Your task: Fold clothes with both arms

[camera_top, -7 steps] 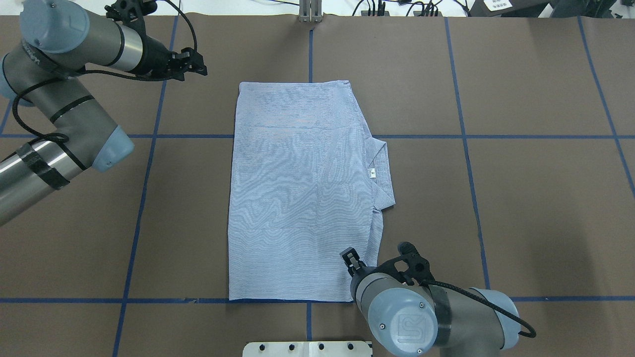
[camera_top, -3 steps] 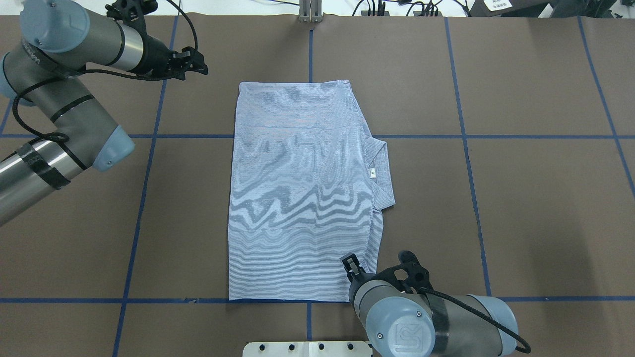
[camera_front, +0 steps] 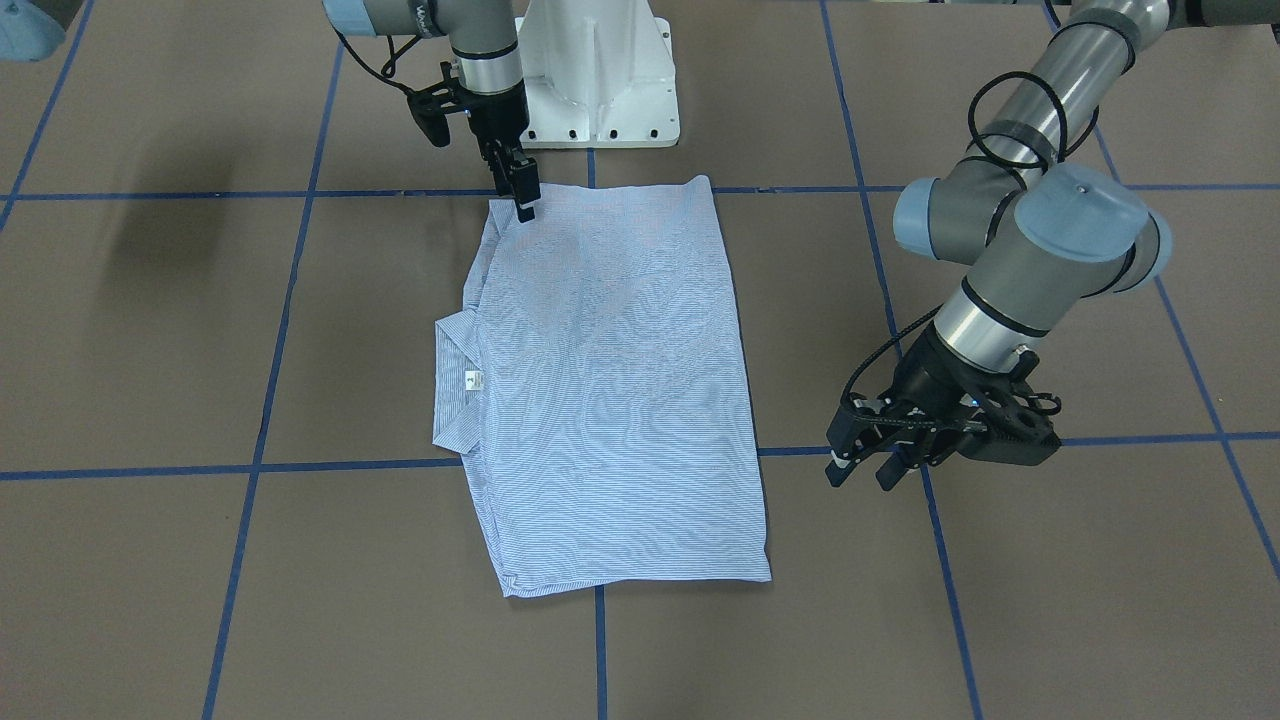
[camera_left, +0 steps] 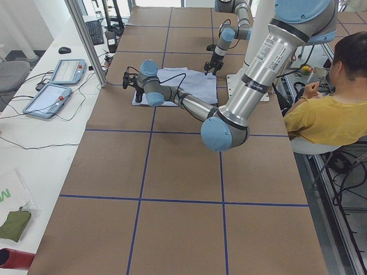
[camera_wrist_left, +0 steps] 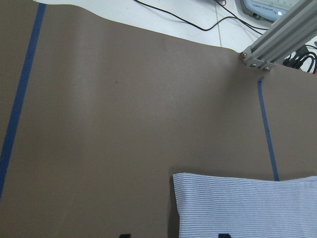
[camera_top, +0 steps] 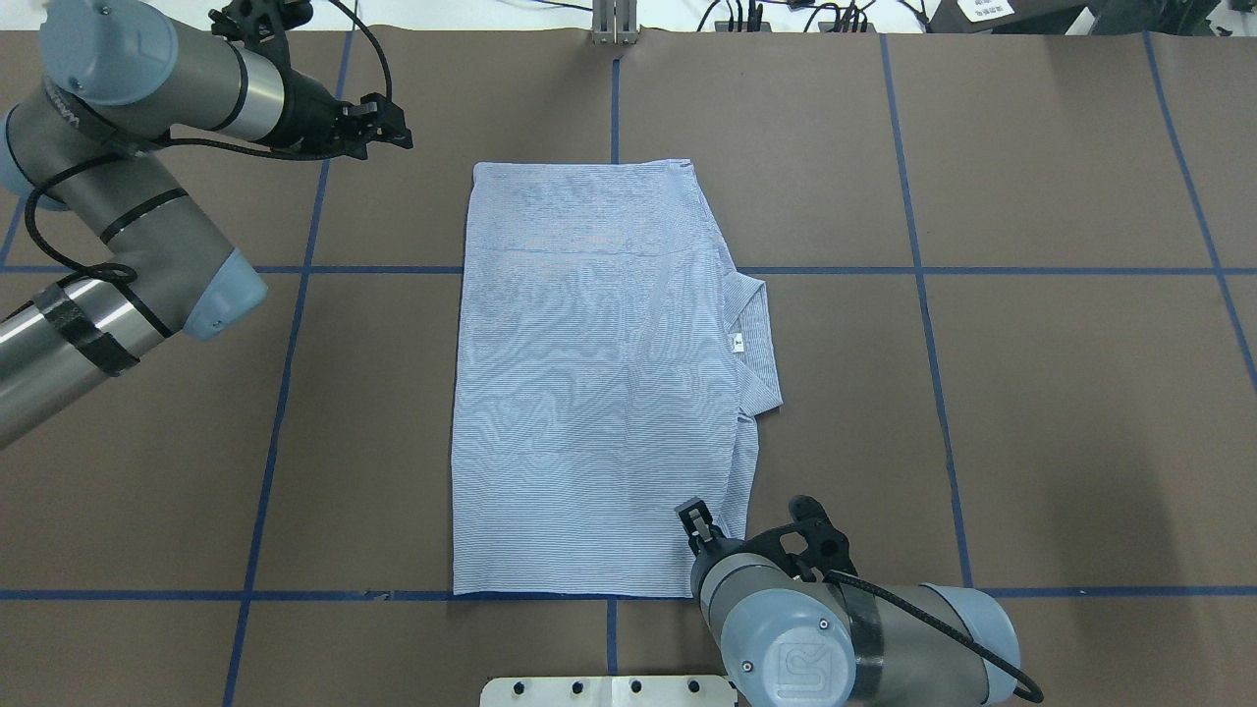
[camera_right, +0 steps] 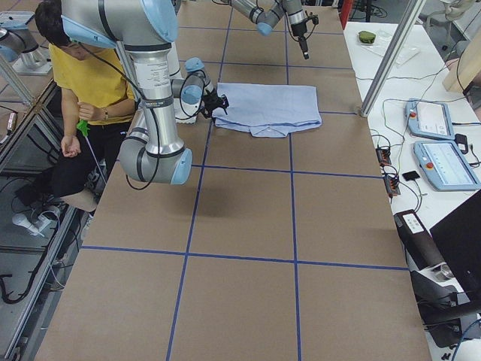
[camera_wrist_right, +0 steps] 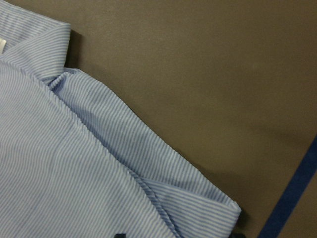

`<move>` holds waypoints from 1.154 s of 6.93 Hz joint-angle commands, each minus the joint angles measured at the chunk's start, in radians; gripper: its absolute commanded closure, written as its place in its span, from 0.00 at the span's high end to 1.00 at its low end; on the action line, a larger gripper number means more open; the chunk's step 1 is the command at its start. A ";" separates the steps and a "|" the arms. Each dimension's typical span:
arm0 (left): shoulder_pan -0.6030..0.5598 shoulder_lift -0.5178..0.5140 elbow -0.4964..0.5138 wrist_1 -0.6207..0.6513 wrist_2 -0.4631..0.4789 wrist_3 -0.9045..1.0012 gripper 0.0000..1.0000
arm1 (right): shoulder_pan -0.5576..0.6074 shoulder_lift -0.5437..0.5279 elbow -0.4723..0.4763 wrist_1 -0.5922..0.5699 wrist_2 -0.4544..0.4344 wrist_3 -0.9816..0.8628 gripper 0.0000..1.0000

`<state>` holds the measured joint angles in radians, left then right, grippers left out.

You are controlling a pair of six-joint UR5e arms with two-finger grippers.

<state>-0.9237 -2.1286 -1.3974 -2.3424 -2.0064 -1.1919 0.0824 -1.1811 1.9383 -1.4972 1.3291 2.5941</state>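
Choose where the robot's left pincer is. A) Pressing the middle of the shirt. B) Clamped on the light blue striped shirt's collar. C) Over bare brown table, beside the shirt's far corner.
C: the left pincer hangs over the brown table, apart from the folded light blue striped shirt.

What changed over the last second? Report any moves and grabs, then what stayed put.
The right arm drew back slightly toward the robot. Its right gripper slid a touch the same way at the shirt's near corner. Nothing was taken hold of or let go. The shirt lay unchanged and the left gripper barely shifted.
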 commanded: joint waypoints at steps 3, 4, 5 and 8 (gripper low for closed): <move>0.000 -0.002 0.000 0.000 0.000 -0.002 0.67 | -0.006 -0.002 -0.016 -0.002 -0.001 0.001 0.72; 0.000 -0.004 0.000 0.000 0.000 -0.002 0.67 | -0.006 0.001 -0.016 0.000 -0.001 0.001 0.58; 0.000 -0.004 -0.002 0.000 0.000 -0.002 0.67 | -0.006 0.003 -0.013 0.000 -0.001 0.003 0.40; -0.001 0.001 -0.008 0.000 0.000 -0.003 0.67 | -0.009 0.005 -0.007 -0.002 0.001 0.021 0.00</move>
<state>-0.9248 -2.1304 -1.4012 -2.3424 -2.0065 -1.1948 0.0747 -1.1778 1.9274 -1.4985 1.3287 2.6018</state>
